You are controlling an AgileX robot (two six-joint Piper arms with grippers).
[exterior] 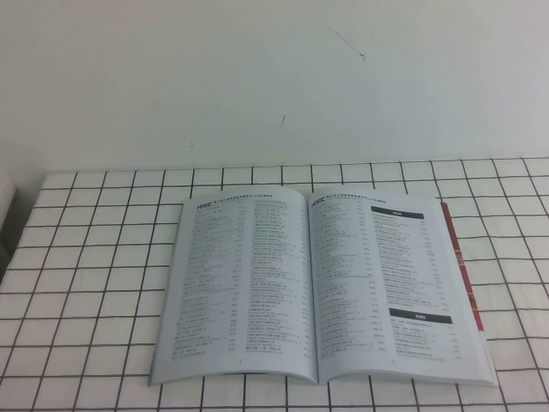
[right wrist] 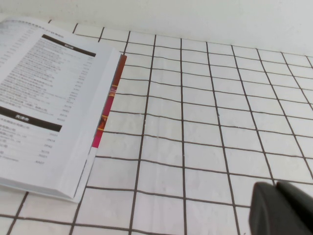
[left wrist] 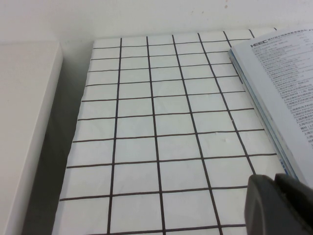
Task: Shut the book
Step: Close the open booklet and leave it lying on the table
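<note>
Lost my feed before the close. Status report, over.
Left gripper left of the book, right gripper right of it, neither touching. Book open flat on checked cloth. Nothing on the pages.

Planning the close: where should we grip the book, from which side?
Probably the book's right page edge, from the right: pages sit raised above the red cover. The right gripper is beside that edge; left gripper beside the left edge.

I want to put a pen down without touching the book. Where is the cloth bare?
Bare cloth lies left of the book, right of its red cover edge, and between book and wall. The left gripper is over the left patch, the right gripper over the right. The book fills the middle.
</note>
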